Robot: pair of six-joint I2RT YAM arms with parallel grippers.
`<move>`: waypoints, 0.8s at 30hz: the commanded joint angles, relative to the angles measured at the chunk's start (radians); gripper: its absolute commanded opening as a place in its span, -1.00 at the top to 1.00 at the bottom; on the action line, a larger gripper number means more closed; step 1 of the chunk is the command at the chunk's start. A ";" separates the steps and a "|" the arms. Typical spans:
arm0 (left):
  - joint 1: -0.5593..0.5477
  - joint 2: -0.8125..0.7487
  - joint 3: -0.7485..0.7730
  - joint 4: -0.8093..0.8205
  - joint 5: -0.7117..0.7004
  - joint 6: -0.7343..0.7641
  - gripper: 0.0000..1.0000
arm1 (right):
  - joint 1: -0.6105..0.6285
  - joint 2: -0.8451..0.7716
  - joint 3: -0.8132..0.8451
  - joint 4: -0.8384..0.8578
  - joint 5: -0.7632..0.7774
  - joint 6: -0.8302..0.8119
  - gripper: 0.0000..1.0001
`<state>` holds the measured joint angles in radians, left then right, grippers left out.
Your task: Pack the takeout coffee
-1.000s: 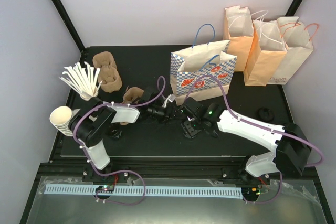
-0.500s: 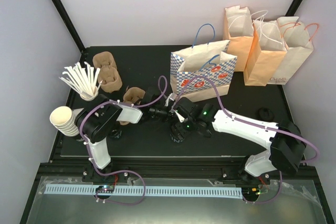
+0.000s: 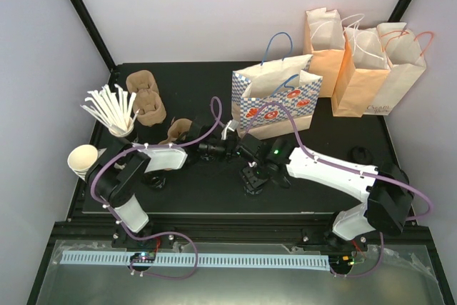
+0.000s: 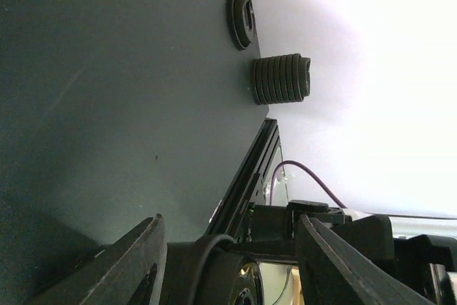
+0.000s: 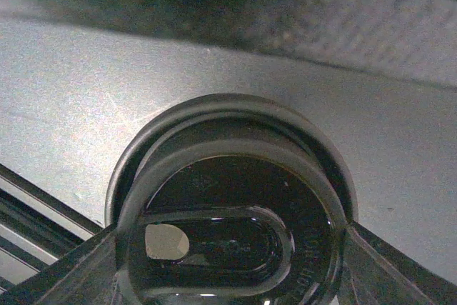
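Black takeout coffee (image 5: 228,176) sits at mid-table on the dark mat (image 3: 200,191), in front of the blue-checked paper bag (image 3: 275,101). Right gripper (image 5: 230,248): jaws clamped against the lid's two sides. Left gripper (image 4: 228,266): close alongside, jaws apart, no grip observed.

Robot test cell in a lab, not a café. Plain pale walls (image 3: 214,12) and black frame posts (image 3: 84,16) box in one black table (image 3: 200,83). Left arm (image 3: 161,156) and right arm (image 3: 328,171) are bolted on at 6 o'clock. Café goods sit out as props: paper bags (image 3: 371,69) at 1 o'clock, pulp cup carriers (image 3: 146,98) and white stirrers (image 3: 111,108) at 10, stacked cups (image 3: 84,161) at 9.
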<state>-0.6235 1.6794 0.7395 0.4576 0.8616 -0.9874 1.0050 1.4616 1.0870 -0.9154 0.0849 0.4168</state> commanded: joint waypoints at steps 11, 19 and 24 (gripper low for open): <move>-0.025 -0.018 -0.033 -0.045 -0.048 0.021 0.25 | 0.002 -0.026 -0.157 0.001 -0.042 0.047 -0.29; -0.034 0.021 -0.078 -0.001 -0.045 0.011 0.49 | 0.003 -0.017 -0.172 0.025 -0.070 0.036 -0.29; -0.042 0.045 -0.089 0.009 -0.029 0.014 0.50 | 0.003 -0.011 -0.174 0.028 -0.080 0.034 -0.29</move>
<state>-0.6487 1.6920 0.6598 0.4393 0.8146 -0.9806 1.0046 1.3808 0.9859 -0.8280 0.0834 0.4469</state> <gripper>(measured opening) 0.254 0.712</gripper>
